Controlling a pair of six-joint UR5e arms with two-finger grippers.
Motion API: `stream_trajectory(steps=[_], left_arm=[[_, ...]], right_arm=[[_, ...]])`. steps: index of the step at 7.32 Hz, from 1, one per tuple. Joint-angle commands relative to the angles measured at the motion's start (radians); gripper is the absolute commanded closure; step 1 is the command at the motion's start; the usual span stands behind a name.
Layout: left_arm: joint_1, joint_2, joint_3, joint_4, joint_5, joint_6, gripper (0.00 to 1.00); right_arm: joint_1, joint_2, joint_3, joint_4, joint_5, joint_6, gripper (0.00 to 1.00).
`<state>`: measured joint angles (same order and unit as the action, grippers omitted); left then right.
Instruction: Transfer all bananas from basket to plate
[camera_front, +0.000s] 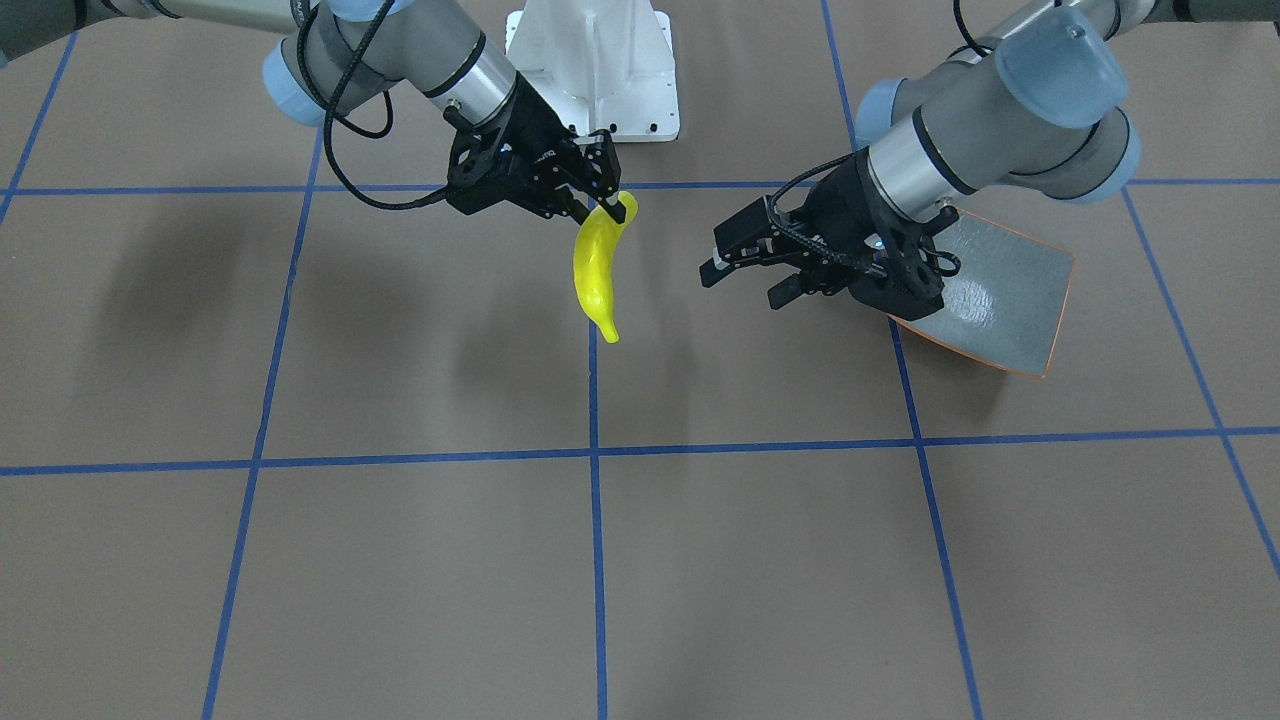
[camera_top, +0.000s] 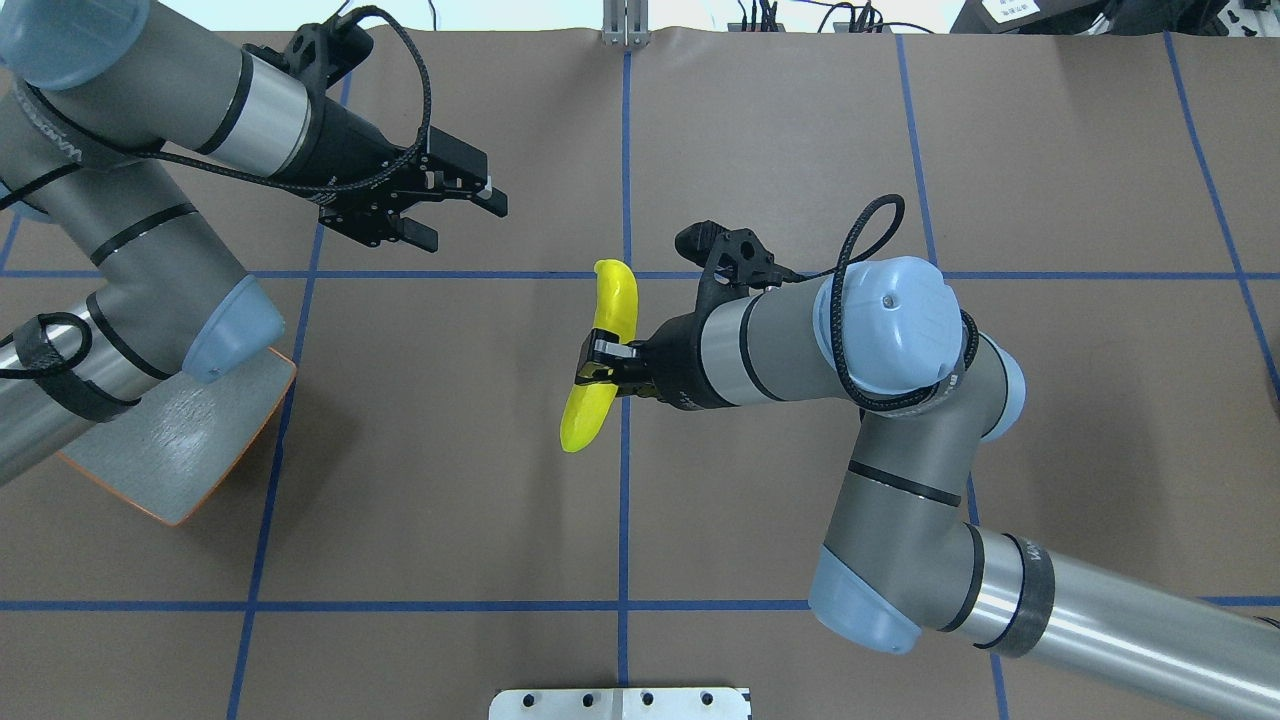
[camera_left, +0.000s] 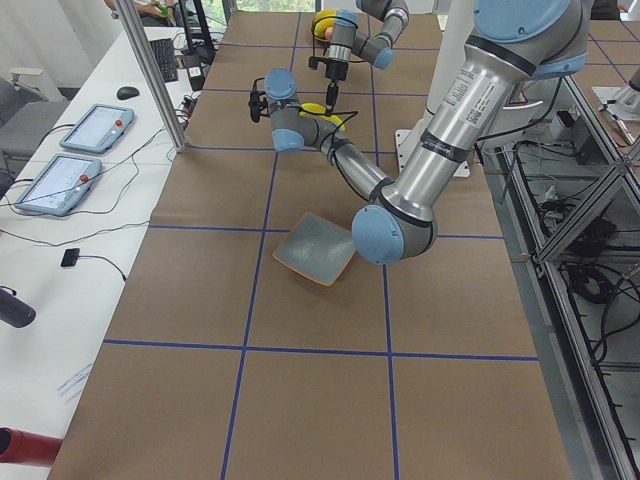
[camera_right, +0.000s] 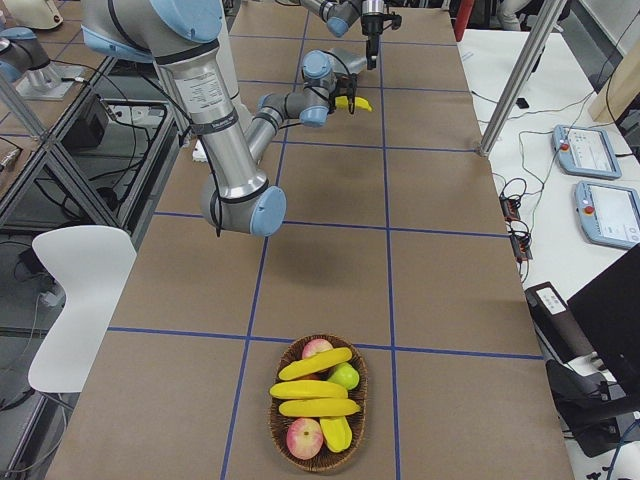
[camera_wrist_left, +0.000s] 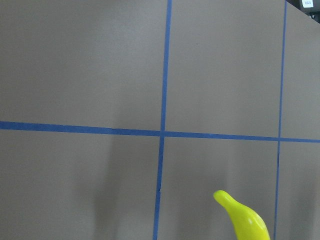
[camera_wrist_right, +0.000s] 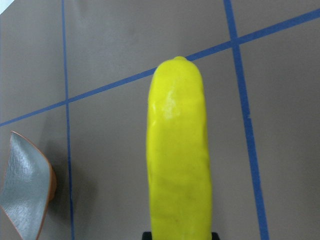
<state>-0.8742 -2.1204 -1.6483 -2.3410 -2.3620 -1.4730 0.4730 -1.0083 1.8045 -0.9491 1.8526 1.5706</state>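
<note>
My right gripper (camera_top: 598, 365) is shut on a bright yellow banana (camera_top: 603, 350) near one end and holds it above the middle of the table; the banana (camera_front: 598, 270) hangs down from the gripper (camera_front: 600, 205) and fills the right wrist view (camera_wrist_right: 179, 160). My left gripper (camera_top: 465, 222) is open and empty, to the banana's left and farther from the robot; in the front-facing view the left gripper (camera_front: 745, 285) sits just in front of the plate. The grey-blue plate (camera_top: 180, 440) with its orange rim lies empty under the left arm. Several bananas (camera_right: 310, 389) lie in the basket (camera_right: 318, 405).
The wicker basket at the table's right end also holds two red apples (camera_right: 303, 437) and a green one (camera_right: 345, 376). The white robot base (camera_front: 592, 70) stands at the table's robot side. Blue tape lines cross the brown table. The held banana's tip (camera_wrist_left: 242, 217) shows in the left wrist view.
</note>
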Motion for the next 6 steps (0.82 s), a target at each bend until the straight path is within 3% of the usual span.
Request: stream_trajectory(steps=[1, 6], left_arm=[[0.030, 0.000, 0.005, -0.108, 0.000, -0.064, 0.01], [0.069, -0.016, 0.018, -0.202, 0.007, -0.136, 0.02]], right_arm=[[-0.008, 0.016, -0.002, 0.054, -0.018, 0.002, 1.00], [-0.020, 0.080, -0.034, 0.076, -0.023, 0.003, 1.00]])
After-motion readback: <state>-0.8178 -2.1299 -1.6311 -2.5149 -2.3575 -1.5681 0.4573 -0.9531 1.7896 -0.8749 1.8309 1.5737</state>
